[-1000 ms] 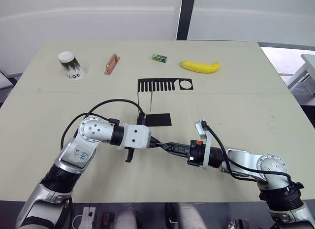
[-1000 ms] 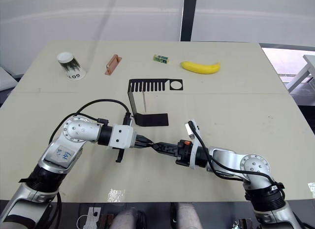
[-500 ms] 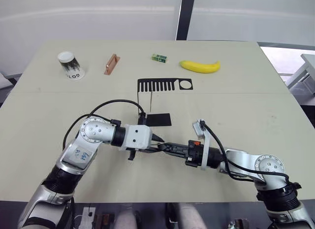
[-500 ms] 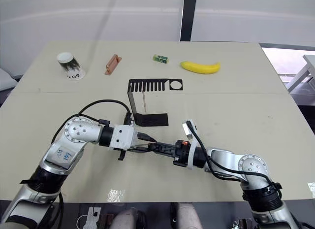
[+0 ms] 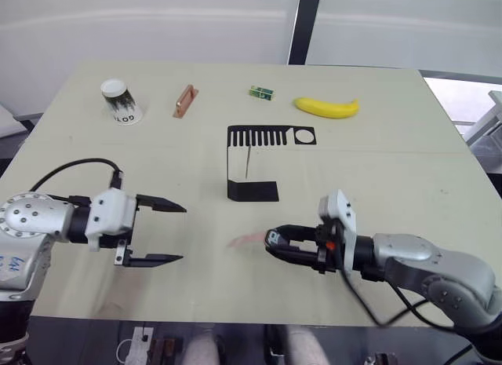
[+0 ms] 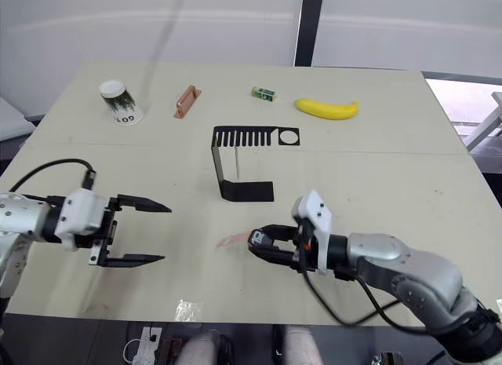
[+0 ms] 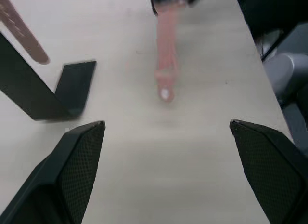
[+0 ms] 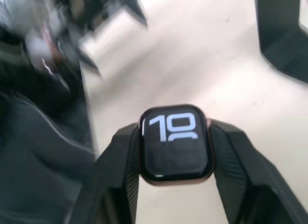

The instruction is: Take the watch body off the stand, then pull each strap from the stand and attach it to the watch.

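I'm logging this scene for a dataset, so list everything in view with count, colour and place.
paper cup: one, white with dark print, far left of table
copper-brown bar: one, far side, right of the cup
small green box: one, far middle
banana: one, yellow, far right
stand: one, black, table middle
straps: two, salmon-pink; one hanging from the stand's comb top, one extending from the watch body over the table
watch body: one, dark screen, in the right hand
table: one, beige
left hand: black fingers, open, near left
right hand: shut on the watch body, near middle
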`<action>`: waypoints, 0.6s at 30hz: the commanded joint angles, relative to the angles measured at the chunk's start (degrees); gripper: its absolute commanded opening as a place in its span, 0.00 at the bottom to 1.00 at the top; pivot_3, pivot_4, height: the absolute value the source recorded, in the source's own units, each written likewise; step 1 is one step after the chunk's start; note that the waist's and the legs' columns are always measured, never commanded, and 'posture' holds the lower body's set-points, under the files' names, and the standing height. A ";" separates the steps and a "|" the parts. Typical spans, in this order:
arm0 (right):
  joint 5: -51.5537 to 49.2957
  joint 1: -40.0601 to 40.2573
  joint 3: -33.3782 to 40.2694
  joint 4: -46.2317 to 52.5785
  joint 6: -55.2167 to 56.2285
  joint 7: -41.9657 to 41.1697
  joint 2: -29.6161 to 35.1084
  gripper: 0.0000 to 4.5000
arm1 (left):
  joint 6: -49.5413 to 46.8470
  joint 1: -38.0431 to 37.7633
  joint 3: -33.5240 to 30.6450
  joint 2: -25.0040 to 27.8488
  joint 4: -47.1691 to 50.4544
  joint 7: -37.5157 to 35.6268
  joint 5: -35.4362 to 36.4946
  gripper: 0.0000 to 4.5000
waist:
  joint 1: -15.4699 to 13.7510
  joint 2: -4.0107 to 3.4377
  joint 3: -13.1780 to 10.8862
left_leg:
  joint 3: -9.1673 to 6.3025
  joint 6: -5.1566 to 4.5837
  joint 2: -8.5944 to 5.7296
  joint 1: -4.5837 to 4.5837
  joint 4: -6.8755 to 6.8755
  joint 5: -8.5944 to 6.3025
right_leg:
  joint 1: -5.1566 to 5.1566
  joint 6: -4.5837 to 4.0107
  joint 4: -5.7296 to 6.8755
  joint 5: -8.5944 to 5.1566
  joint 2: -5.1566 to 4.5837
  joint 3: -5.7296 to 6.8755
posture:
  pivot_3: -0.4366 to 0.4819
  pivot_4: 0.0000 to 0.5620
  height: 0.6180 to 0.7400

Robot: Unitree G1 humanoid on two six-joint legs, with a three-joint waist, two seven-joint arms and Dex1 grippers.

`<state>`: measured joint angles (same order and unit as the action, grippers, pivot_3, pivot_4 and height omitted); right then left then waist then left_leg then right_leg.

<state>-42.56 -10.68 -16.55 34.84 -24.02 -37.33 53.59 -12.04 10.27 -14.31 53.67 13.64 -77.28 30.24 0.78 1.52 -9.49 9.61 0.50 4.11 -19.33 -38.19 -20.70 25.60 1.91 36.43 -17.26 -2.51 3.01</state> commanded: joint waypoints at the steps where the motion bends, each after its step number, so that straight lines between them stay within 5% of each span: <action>1: 16.59 4.09 -1.31 -3.65 19.55 -10.35 -0.16 0.35 | -1.31 -2.41 -2.62 0.17 2.66 -0.70 3.91 1.00 | 0.02 0.03 0.00 | 0.03 0.00 0.00 0.03 0.00 -0.01 | -0.02 0.02 0.00 0.00 0.01 0.00 | 0.48 0.27 1.00; 9: 26.05 2.33 -0.47 -12.74 33.29 -16.92 -5.19 0.35 | -3.21 -2.92 -2.16 -0.61 4.46 1.28 5.67 1.00 | 1.02 0.13 -0.08 | 0.27 0.08 0.04 0.22 -0.23 0.02 | -0.01 -0.08 0.40 -0.04 0.05 -0.21 | 0.48 0.27 1.00; 18: 22.34 -11.28 -7.10 -16.95 8.79 -16.07 -20.78 0.35 | -3.74 -4.36 -2.95 -0.29 5.92 0.94 6.64 1.00 | 0.98 0.11 -0.08 | 0.25 0.18 0.13 0.23 -0.35 0.03 | 0.09 -0.26 0.68 -0.13 0.09 -0.21 | 0.48 0.27 1.00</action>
<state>-19.60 -21.00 -23.01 18.55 -11.61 -53.75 33.43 -16.12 6.07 -15.76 52.83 17.71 -76.32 35.75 1.76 1.63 -9.57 9.84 0.67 4.24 -19.11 -38.56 -20.68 25.70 1.64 37.13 -17.39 -2.42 2.80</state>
